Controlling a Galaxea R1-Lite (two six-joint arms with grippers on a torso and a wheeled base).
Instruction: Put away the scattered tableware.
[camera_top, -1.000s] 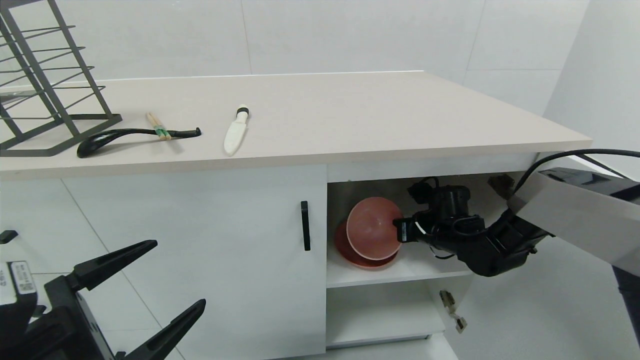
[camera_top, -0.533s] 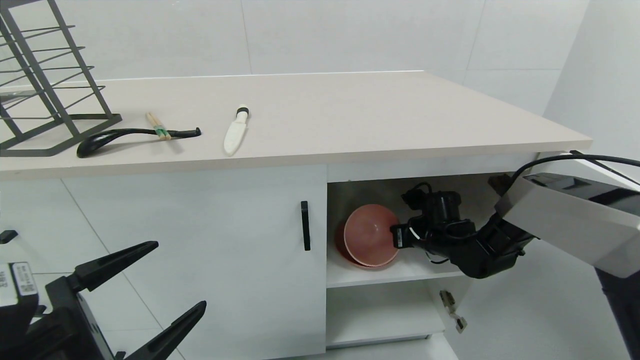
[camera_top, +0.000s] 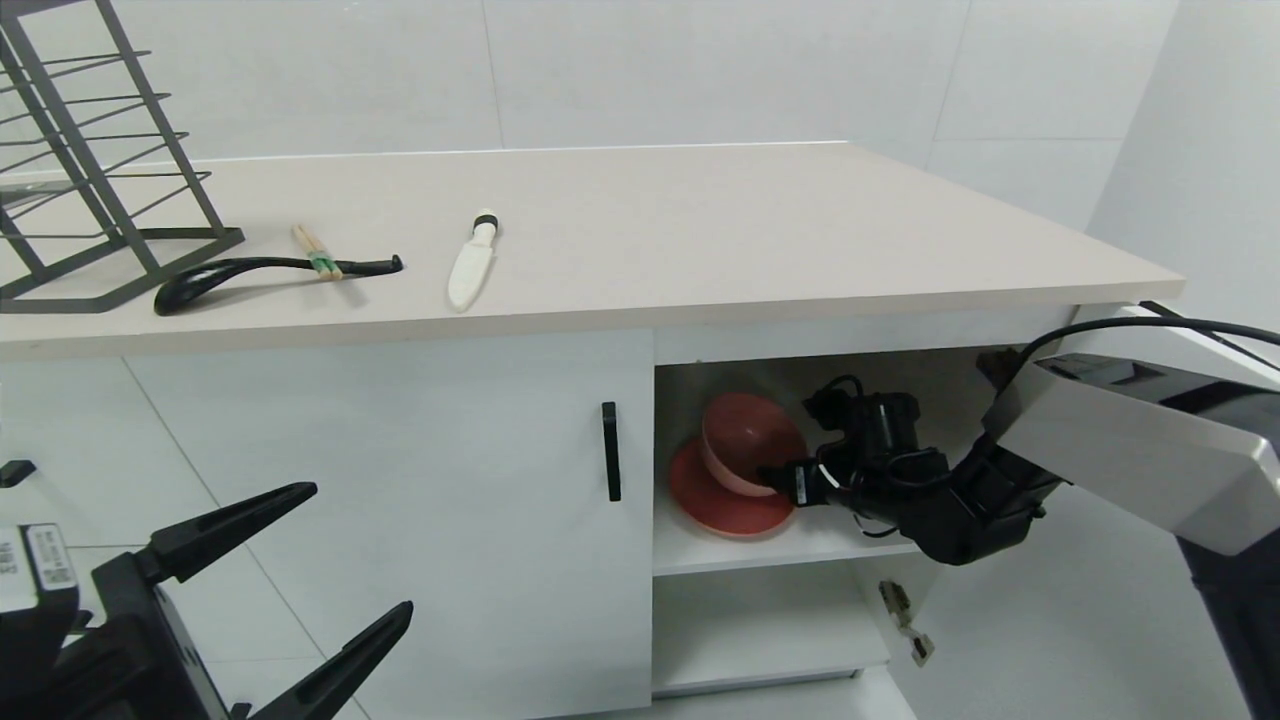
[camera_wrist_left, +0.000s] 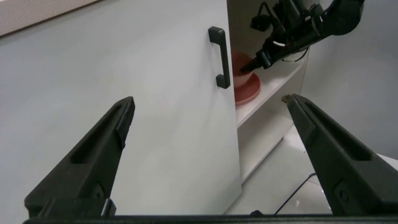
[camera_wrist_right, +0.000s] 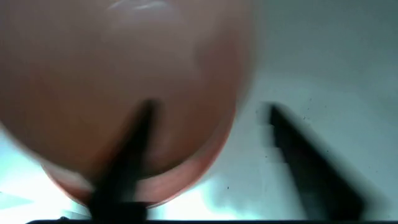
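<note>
We judged task partly done: pink bowl (camera_top: 748, 440) sat tilted on red plate (camera_top: 720, 505) on cabinet shelf (camera_top: 840, 535), right gripper (camera_top: 775, 480) spread astride its rim. Left gripper (camera_top: 358, 546) splayed, empty. Ladle (camera_top: 250, 272), chopsticks (camera_top: 318, 252), white knife (camera_top: 470, 265) lay on bench (camera_top: 700, 230), not yet stowed.

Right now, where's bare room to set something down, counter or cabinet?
Counter: a wide bare stretch from the knife to the right edge. It's crowded on the left with the rack, ladle and chopsticks. Cabinet: the lower shelf is bare; the upper shelf is taken by the plate, bowl and right end effector.
</note>
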